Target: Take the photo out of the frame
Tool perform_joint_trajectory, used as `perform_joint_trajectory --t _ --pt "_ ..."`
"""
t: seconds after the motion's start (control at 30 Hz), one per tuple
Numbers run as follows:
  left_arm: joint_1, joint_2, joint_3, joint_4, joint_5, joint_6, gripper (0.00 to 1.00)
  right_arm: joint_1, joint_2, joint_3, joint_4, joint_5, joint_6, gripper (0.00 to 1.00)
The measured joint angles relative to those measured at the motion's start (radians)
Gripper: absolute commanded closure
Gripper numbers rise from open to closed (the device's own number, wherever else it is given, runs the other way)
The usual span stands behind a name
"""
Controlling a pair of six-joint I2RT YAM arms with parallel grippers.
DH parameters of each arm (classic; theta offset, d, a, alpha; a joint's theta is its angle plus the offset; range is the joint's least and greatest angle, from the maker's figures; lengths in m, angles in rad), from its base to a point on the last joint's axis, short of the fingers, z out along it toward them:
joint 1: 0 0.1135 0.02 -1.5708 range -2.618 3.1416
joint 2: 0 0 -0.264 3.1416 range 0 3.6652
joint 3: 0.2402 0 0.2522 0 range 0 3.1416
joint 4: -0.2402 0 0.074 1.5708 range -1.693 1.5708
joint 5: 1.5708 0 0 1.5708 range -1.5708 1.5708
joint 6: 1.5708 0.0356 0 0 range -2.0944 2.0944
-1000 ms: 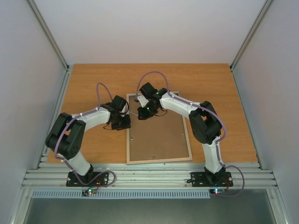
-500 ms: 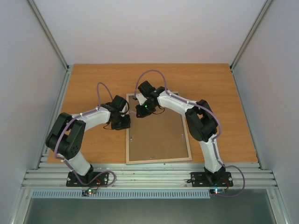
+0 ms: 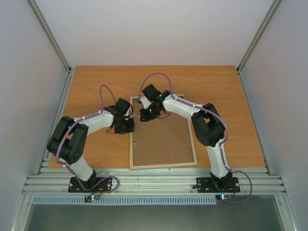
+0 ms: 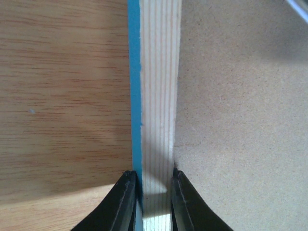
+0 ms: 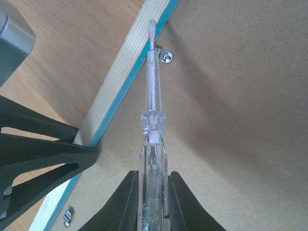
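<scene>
The frame point(image 3: 194, 144) lies face down mid-table, its brown backing board point(image 3: 161, 139) facing up. The photo is hidden under that board. My left gripper point(image 3: 129, 126) sits at the frame's left rail near its middle. In the left wrist view, the left gripper point(image 4: 153, 180) is shut across that pale wood, blue-edged rail point(image 4: 159, 72). My right gripper point(image 5: 153, 178) is shut on a clear screwdriver point(image 5: 153, 96). The screwdriver's tip rests by a metal clip point(image 5: 166, 57) at the rail's inner edge. From above, the right gripper point(image 3: 143, 115) hovers over the board's far-left corner.
Another clip point(image 5: 69, 215) sits further along the same rail, beside the left arm's black fingers point(image 5: 38, 154). Small metal tabs point(image 3: 187, 140) dot the board. White walls close the table's sides, and aluminium rails point(image 3: 154, 183) run along the near edge.
The left gripper has closed onto the frame's left rail. The right gripper with the screwdriver has shifted slightly left and farther, toward the frame's far-left corner.
</scene>
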State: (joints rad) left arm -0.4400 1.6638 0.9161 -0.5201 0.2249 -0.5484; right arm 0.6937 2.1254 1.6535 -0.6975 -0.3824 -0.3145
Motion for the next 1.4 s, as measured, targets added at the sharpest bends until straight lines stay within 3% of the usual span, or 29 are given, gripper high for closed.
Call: perform_joint_trajectory --t 0.6,1.4 --pt "0.0 0.0 0.0 0.0 0.0 0.0 0.89 -0.001 -0.042 -0.073 0.064 0.012 0.035 0.99" --pt "0.0 0.0 0.0 0.0 -0.003 -0.001 0.89 -0.002 0.006 -0.012 -0.018 -0.023 -0.002 0.99"
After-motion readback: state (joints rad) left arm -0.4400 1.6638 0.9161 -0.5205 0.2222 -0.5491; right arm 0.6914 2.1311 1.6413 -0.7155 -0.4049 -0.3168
